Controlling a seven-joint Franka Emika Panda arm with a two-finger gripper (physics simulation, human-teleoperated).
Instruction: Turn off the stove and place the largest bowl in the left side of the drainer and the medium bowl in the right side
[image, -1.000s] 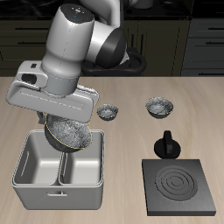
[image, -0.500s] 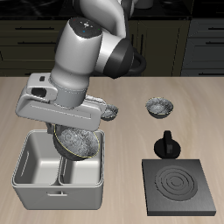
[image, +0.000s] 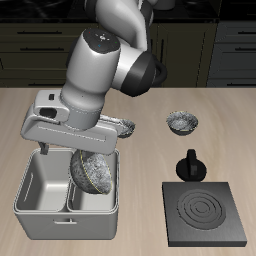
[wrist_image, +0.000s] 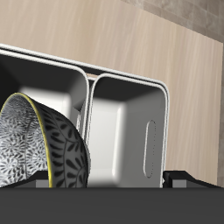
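Dark kitchen cabinets behind; pale wood table (image: 40, 100); gripper (image: 78, 160) clamped on rim of bowl (image: 94, 170), bowl tilted on edge, lowered into one compartment of drainer (image: 30, 190); judged rigid, light, slick ceramic, best held by rim; two other bowls (image: 182, 122) farther back; stove (image: 205, 212) and knob (image: 190, 165) near front edge.
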